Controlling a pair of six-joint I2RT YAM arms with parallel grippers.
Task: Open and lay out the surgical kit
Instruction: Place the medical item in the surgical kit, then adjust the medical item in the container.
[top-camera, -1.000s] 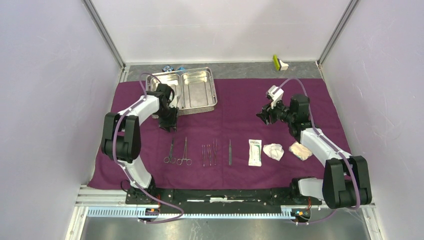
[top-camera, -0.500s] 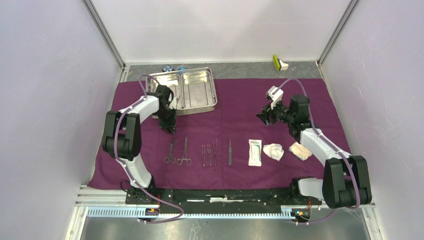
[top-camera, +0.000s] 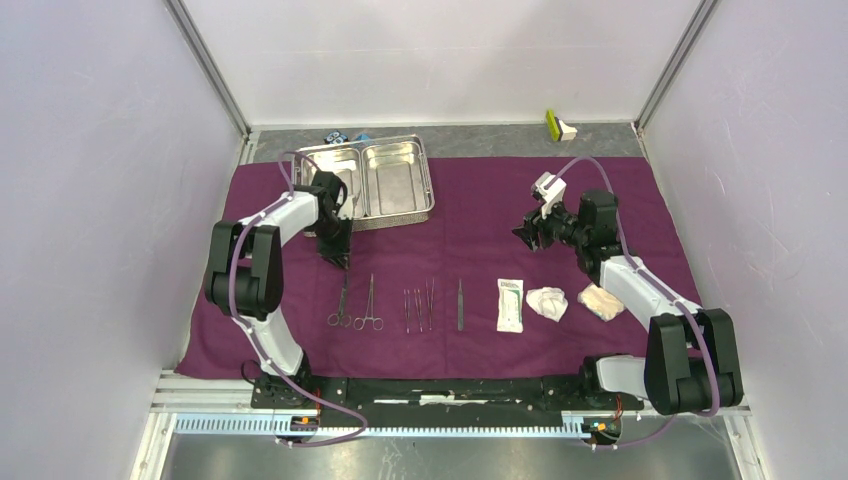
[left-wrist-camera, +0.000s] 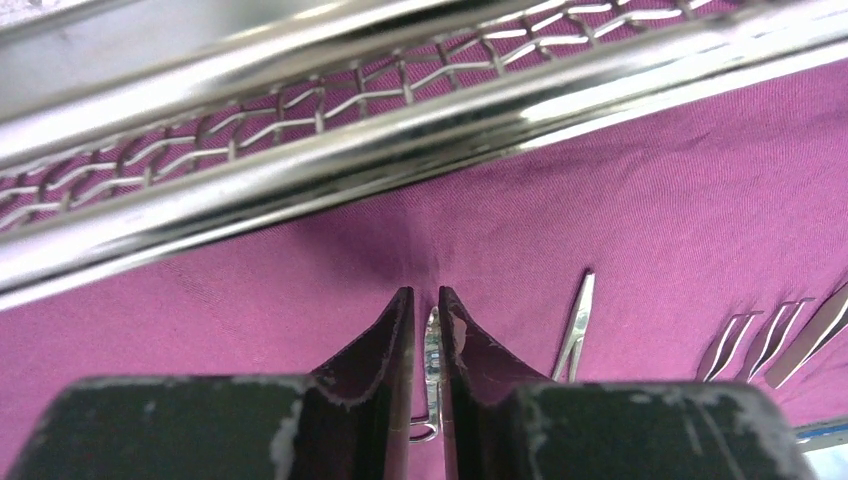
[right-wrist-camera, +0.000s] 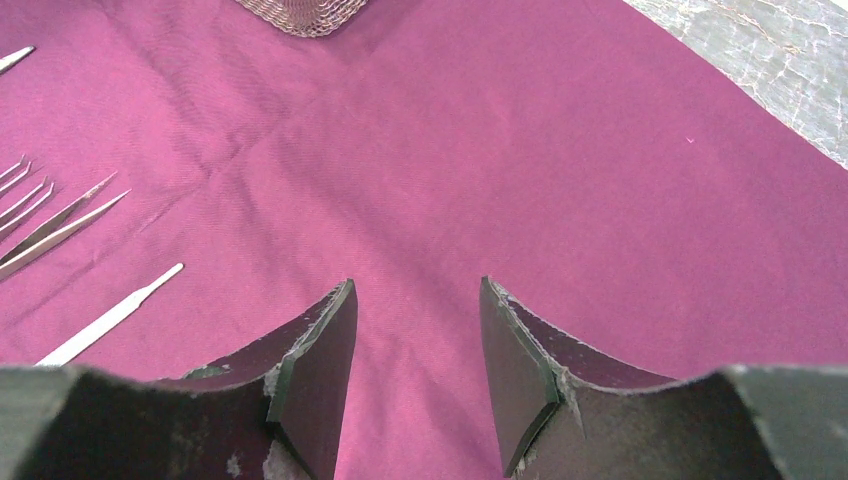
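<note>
Steel tray (left-wrist-camera: 300, 130) wall stands just beyond left hand (left-wrist-camera: 425, 300), forceps (left-wrist-camera: 432, 350) beneath

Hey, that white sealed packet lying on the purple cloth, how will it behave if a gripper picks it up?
The white sealed packet looks thin and flat, so it is probably light and may flop if pinched at one end. It lies flush on the purple cloth, so a pinch could catch fabric too.
</note>
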